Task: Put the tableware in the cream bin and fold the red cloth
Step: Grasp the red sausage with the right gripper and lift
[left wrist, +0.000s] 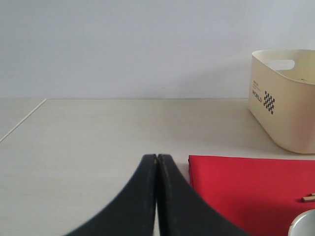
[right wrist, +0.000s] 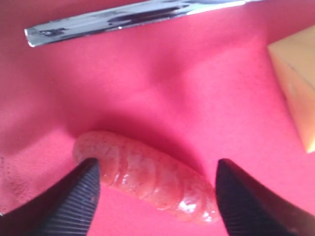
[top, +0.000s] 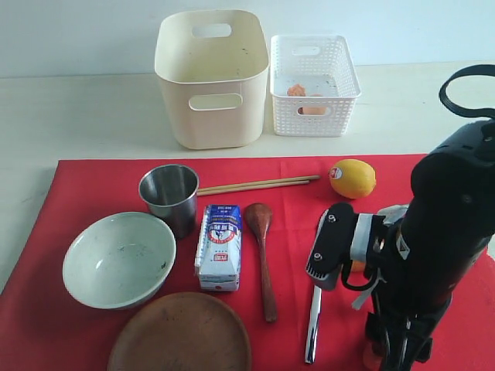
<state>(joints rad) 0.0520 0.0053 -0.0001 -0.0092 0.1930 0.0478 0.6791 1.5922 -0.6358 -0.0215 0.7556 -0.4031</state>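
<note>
On the red cloth point(top: 100, 185) lie the steel cup point(top: 170, 195), green-white bowl point(top: 117, 259), brown plate point(top: 179, 334), wooden spoon point(top: 261, 255), chopsticks point(top: 257, 185) and silver knife point(top: 312, 325). The cream bin point(top: 210, 77) stands behind the cloth. My right gripper point(right wrist: 157, 167) is open and low over the cloth point(right wrist: 162, 83), its fingers on either side of a pink sausage piece point(right wrist: 147, 172), with the knife point(right wrist: 128, 18) nearby. My left gripper point(left wrist: 157, 157) is shut and empty over bare table beside the cloth's corner point(left wrist: 246, 187), facing the wall. It is outside the exterior view.
A milk carton point(top: 220, 247) stands between cup and spoon. A lemon point(top: 353, 178) lies on the cloth near the right arm point(top: 433, 255). A white lattice basket point(top: 313, 73) holding food pieces stands right of the bin. A cheese wedge point(right wrist: 298, 83) lies close to the right gripper.
</note>
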